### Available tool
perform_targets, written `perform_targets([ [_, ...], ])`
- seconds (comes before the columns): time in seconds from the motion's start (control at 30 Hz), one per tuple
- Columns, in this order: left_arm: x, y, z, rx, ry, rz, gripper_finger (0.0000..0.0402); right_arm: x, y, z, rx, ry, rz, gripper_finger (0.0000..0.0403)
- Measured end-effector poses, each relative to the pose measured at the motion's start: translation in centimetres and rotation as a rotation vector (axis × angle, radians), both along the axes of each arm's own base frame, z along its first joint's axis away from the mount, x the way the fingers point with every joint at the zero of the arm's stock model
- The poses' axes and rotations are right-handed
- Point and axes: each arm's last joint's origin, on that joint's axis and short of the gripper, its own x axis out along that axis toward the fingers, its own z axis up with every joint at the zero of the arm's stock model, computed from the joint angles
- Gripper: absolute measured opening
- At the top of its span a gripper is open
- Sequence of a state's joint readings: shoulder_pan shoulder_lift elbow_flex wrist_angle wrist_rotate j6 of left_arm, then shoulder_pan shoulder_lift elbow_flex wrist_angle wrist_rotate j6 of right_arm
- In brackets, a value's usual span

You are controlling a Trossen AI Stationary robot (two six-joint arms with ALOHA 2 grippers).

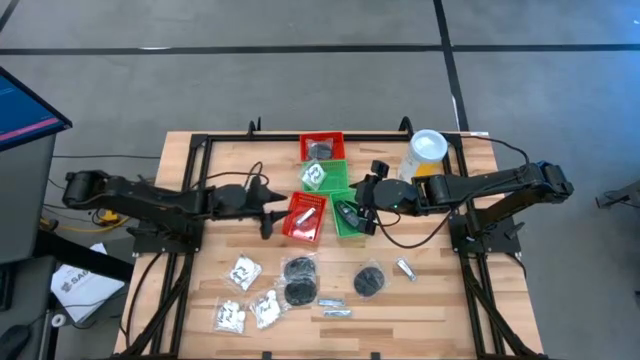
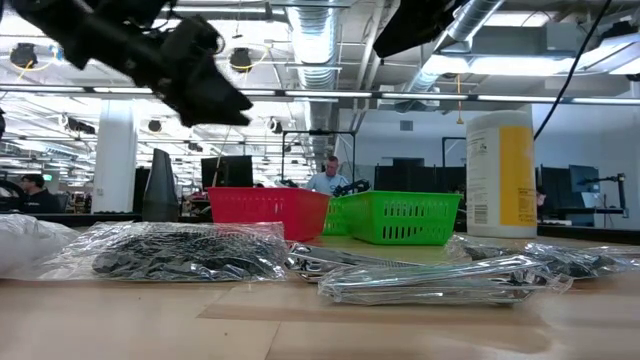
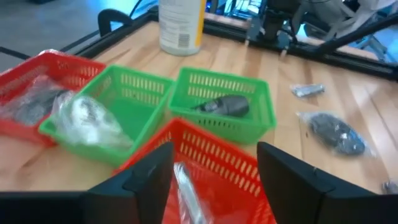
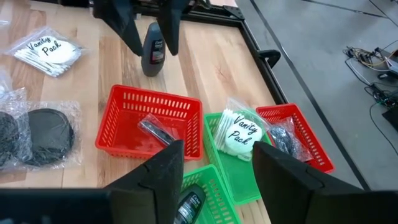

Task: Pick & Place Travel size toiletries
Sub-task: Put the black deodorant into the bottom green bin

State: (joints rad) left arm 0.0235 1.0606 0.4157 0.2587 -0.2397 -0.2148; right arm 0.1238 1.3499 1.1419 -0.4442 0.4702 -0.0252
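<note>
Wood-slat table (image 1: 430, 300): left gripper (image 1: 268, 228) sits beside the near red mesh basket (image 1: 306, 217), fingers spread, a small dark grey bottle (image 4: 153, 58) upright on the table below them; they don't touch it. Right gripper (image 1: 362, 207) open over the green mesh basket (image 1: 349, 217) holding another dark bottle (image 3: 227, 106). Crinkly clear packets (image 1: 243, 271), black discs (image 1: 299, 269) and silvery sachets (image 1: 333, 301) lie along the front edge.

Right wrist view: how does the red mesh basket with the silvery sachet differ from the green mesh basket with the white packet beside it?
The red plastic mesh basket holds a slim silvery sachet, while the green plastic mesh basket holds a clear packet of white contents labelled Vanity Pack. The sachet lies low inside the red basket, but the packet bulges above the green basket's rim. Both are rectangular, upright, side by side.
</note>
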Motion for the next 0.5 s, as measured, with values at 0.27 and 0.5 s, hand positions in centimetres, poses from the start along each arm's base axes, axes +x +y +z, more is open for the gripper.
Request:
perform_targets([
  [0.27,-2.4,0.1,-2.1,0.017,0.029,0.05,0.0253,0.0,0.0,0.0,0.001,-0.003,0.0,0.018],
  [0.5,-3.1,0.1,-2.7,0.031,0.035,0.06,0.0254,0.0,0.0,0.0,0.001,-0.003,0.001,0.0183],
])
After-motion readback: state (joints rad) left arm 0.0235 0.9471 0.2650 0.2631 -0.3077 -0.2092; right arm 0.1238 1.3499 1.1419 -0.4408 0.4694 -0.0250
